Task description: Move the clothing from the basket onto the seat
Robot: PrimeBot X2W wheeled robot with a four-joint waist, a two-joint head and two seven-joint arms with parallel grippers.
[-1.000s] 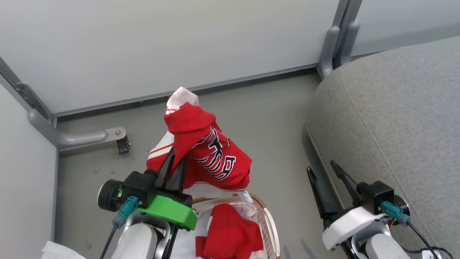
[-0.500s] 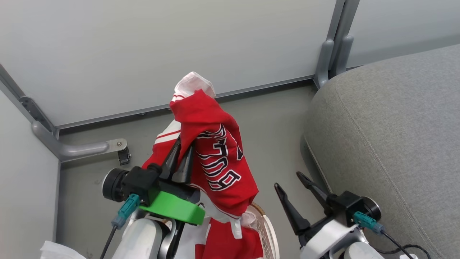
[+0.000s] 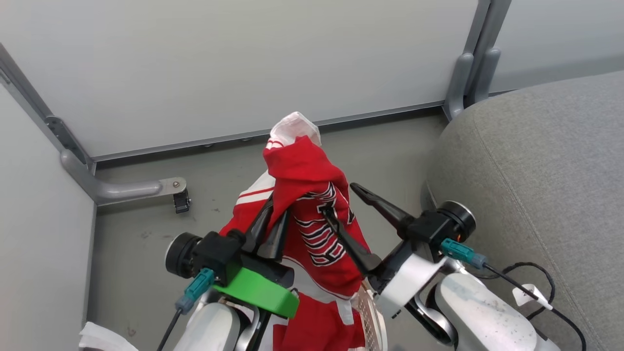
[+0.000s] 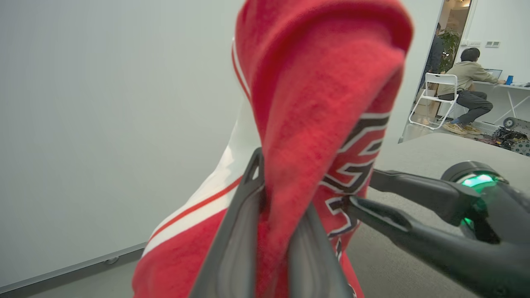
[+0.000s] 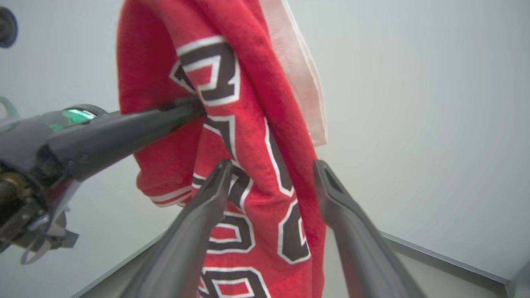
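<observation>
Basket mostly hidden behind jersey, cut off at head view's bottom edge. Left hand tips buried in the fold. I can't read the creased lettering. Seat runs off right edge.

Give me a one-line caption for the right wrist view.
Open right gripper framing the lettered red jersey that the left gripper holds up before a pale wall.

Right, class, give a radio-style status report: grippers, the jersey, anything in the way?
Left gripper shut on red jersey, hanging over basket. Right gripper open, straddling the lettering. Right arm sits between jersey and seat.
</observation>
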